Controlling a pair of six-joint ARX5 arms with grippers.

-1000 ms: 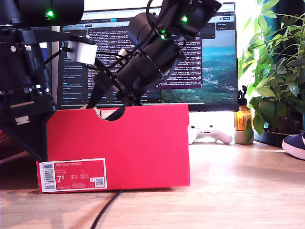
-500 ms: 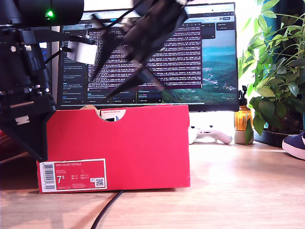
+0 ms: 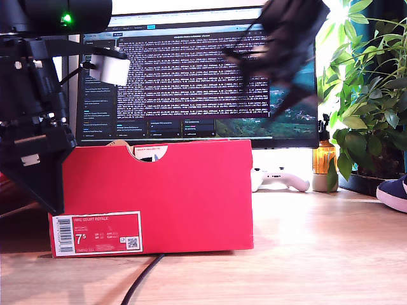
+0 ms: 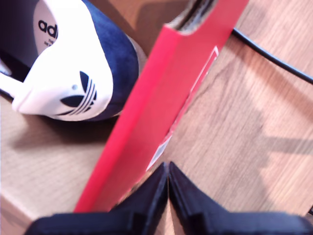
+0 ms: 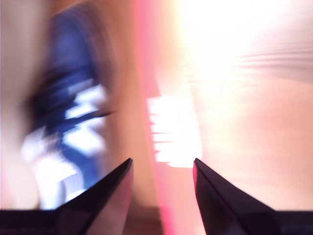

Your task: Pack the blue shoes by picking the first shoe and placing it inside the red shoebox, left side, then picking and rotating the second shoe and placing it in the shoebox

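Your second gripper (image 5: 161, 169), jaws wide and empty, has swung up out of the red shoebox (image 3: 159, 190), leaving one blue shoe (image 4: 78, 58) inside; fetch the other shoe (image 3: 394, 190) next. Your first gripper (image 4: 167, 169) sits pinched closed over the box wall.

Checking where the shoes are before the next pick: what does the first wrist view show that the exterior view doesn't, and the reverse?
Only the first wrist view: a blue shoe's white heel inside the red shoebox, above my first gripper, jaws together. Only the exterior view: the monitor, a blurred arm, another shoe at the exterior view's right edge. Both: the shoebox, its label, the wooden table.
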